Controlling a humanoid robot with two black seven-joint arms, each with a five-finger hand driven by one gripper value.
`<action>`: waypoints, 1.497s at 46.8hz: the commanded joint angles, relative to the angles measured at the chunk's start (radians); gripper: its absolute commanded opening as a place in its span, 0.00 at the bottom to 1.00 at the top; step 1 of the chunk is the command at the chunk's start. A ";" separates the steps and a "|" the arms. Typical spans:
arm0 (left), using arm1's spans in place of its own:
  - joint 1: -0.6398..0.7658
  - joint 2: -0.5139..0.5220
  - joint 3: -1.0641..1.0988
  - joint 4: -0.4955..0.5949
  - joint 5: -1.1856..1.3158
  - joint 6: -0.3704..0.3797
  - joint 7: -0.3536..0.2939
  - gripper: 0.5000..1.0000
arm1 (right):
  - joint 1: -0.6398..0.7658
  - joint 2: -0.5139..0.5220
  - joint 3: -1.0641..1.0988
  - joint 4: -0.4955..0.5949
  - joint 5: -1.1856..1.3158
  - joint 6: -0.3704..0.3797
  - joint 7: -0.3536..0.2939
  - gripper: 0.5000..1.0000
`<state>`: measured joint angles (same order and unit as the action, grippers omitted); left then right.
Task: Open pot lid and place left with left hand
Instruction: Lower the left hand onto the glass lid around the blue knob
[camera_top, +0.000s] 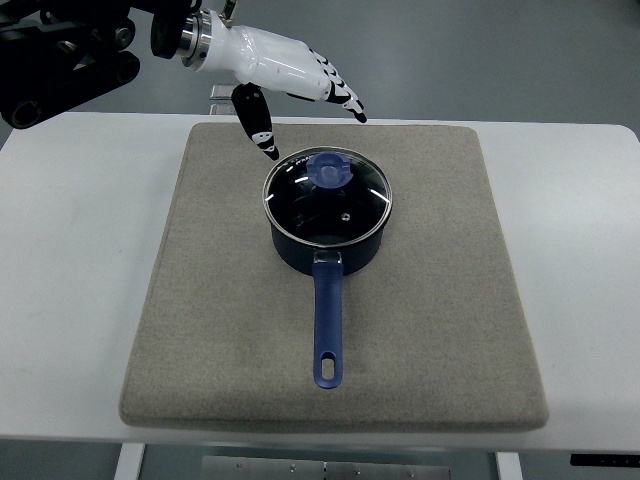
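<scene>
Round glass pot lid with steel rim (345, 205) sits closed on the dark blue saucepan (328, 245), below and a little right of the left hand (290, 85), near but not touching. Blue plastic knob (329, 171) sits toward the lid's far edge, the part closest to the hand; a small vent hole shows nearer the middle.

Handling judgement: glass is stiff, breakable, probably moderately heavy for its size, and smooth enough to slip, so the rim is a poor hold. The knob is the place to grip, pinched from above between thumb and fingers (it looks small, so the pinch has to be centred). Lift straight up, or the rim may catch on the pot and drag it.

The saucepan's long blue handle (328, 325) points away from the hand toward the near edge. Pot rests on a square grey-beige fabric mat (200, 330), on a white table (70, 300).

White robot left hand with black fingertips hovers above the mat's far edge, fingers spread and extended, thumb (256, 122) hanging down toward the lid, holding nothing. Mat space left of the pot looks free for setting the lid down. Right hand not seen.
</scene>
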<state>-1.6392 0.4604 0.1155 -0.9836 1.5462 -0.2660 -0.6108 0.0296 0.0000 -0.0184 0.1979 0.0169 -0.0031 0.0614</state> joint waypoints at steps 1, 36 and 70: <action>-0.001 -0.017 0.000 0.000 0.000 -0.005 0.000 0.98 | 0.000 0.000 0.000 0.000 0.000 0.000 0.000 0.83; 0.032 -0.040 0.056 -0.032 0.002 -0.007 0.000 0.98 | 0.000 0.000 0.000 0.000 0.000 0.000 0.000 0.83; 0.009 -0.078 0.076 0.005 0.018 -0.090 0.000 0.97 | 0.000 0.000 0.000 0.000 0.000 0.000 0.000 0.83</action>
<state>-1.6381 0.3966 0.1921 -0.9936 1.5644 -0.3605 -0.6109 0.0295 0.0000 -0.0184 0.1982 0.0169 -0.0031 0.0613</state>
